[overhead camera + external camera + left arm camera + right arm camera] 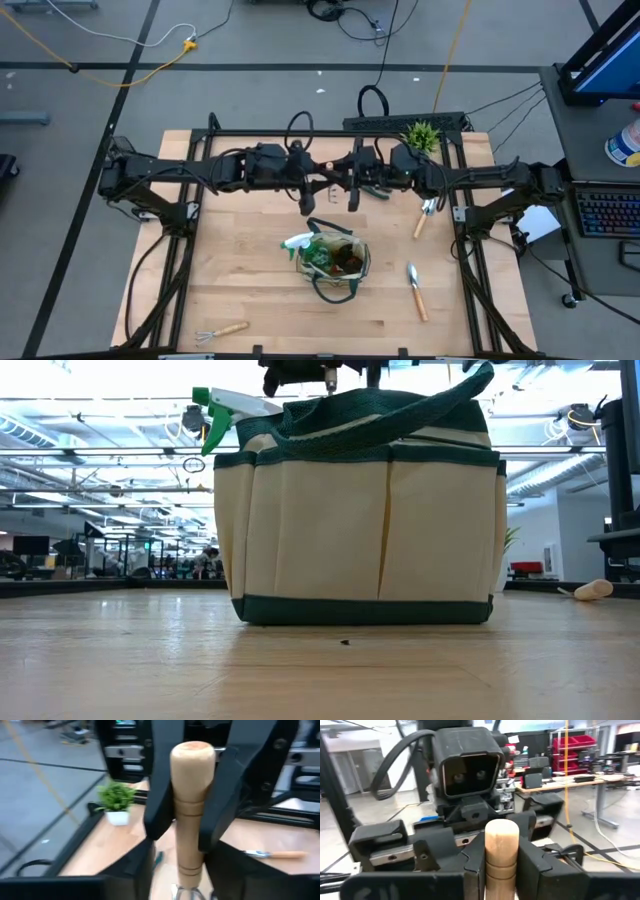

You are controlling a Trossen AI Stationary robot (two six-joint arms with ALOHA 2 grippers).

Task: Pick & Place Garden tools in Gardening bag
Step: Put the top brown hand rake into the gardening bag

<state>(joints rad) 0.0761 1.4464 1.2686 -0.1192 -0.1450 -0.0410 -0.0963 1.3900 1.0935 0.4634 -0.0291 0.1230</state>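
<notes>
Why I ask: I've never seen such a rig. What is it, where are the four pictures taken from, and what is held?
It is a robot with two dark arms over a wooden table. One picture looks straight down, one level across the tabletop, two from cameras on the wrists. In the middle stands a gardening bag with a green spray bottle in it. A trowel, a rake, another tool and a potted plant are around it. The right gripper clamps a wooden-handled tool; the left gripper is at its other end.
</notes>
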